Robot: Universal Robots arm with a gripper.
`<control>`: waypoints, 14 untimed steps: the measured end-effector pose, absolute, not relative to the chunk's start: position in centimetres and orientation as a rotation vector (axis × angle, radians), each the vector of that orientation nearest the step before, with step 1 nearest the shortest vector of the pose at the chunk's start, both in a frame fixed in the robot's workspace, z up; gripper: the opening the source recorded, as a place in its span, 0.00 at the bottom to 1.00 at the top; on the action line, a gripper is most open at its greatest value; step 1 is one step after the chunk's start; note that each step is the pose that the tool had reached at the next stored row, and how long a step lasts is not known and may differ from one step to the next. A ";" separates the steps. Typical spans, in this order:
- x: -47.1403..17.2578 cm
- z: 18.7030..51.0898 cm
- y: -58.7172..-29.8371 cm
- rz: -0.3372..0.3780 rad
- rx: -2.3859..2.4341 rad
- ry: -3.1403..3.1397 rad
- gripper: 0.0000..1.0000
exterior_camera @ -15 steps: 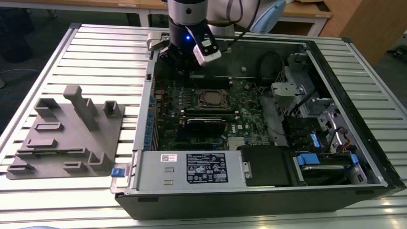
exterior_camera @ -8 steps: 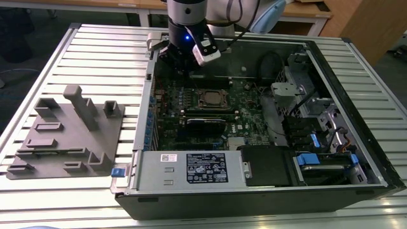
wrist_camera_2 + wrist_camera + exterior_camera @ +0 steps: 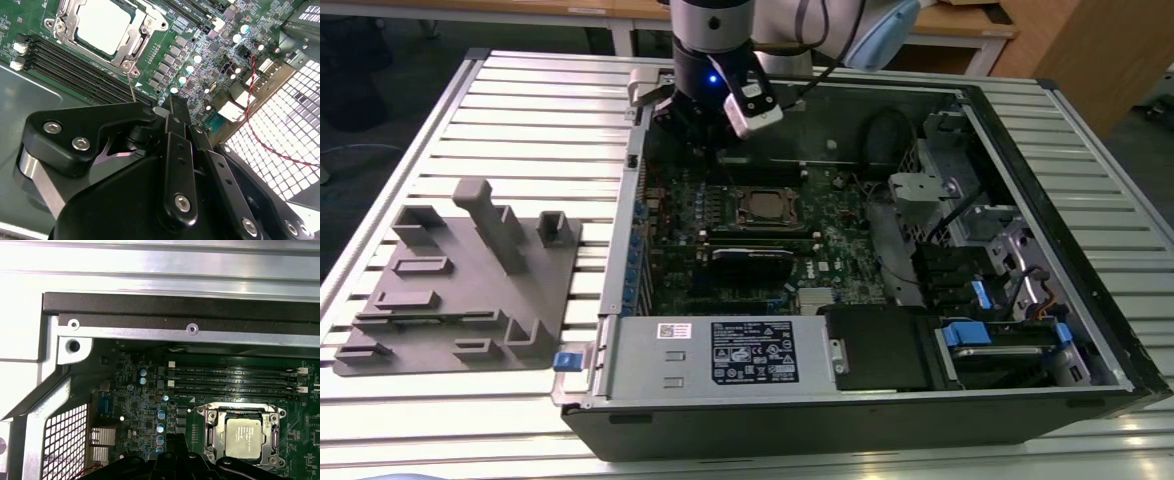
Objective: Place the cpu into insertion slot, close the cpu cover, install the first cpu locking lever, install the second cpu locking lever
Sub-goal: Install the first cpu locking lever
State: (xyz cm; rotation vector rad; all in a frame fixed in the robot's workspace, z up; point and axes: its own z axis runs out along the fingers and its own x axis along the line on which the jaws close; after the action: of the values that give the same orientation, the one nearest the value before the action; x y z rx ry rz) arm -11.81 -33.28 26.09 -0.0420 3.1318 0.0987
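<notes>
Second wrist view: claw pinched narrow, near edge of cpu cover.

Place: I read this as a robotics lab or test workshop, not a home.
Worktop: a slatted metal table, ribbed from edge to edge, the sort I know from rig benches.
Machine: a robot arm reaches in over the table's far edge.
Work piece: a computer case lies open on its side, its green board and cpu bare.
Fixture: a grey block of holders sits near the table's edge at the exterior view's left.
Background: wooden desks stand beyond the far edge.
</notes>
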 end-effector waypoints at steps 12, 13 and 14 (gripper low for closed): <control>-11.8 25.7 -33.3 0.152 -0.042 3.129 0.11; -11.8 25.7 -33.2 0.154 -0.042 3.129 0.11; -11.8 25.6 -33.1 0.156 -0.042 3.129 0.11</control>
State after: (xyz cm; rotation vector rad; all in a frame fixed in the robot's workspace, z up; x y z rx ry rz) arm -11.80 -33.15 25.64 -0.0417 3.1290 0.1561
